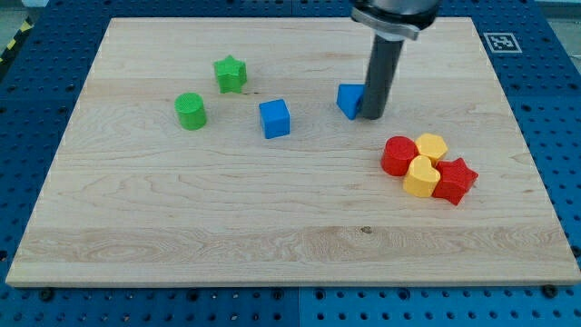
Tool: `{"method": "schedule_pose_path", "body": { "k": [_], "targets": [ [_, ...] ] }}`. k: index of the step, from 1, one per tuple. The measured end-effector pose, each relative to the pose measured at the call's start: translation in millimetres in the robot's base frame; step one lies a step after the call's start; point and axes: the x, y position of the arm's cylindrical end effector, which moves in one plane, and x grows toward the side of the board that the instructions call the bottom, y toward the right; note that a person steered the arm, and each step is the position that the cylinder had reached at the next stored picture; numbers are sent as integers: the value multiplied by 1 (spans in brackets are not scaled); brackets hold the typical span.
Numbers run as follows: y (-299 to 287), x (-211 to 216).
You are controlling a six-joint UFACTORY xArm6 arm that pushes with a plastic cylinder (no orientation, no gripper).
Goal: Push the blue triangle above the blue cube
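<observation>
The blue triangle lies on the wooden board right of centre, near the view's top. My tip stands right against its right side, partly hiding it. The blue cube sits to the triangle's left and slightly lower, about a block's width and a half away.
A green star and a green cylinder lie at the view's left. A cluster at the right holds a red cylinder, a yellow hexagon, a yellow heart and a red star. The board rests on a blue pegboard.
</observation>
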Motion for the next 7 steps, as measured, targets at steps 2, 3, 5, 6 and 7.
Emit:
{"method": "schedule_pose_path", "body": {
  "k": [2, 3, 5, 6, 7],
  "targets": [
    [-6, -52],
    [-14, -64],
    [-45, -31],
    [-66, -5],
    [-89, 9]
  ]
}}
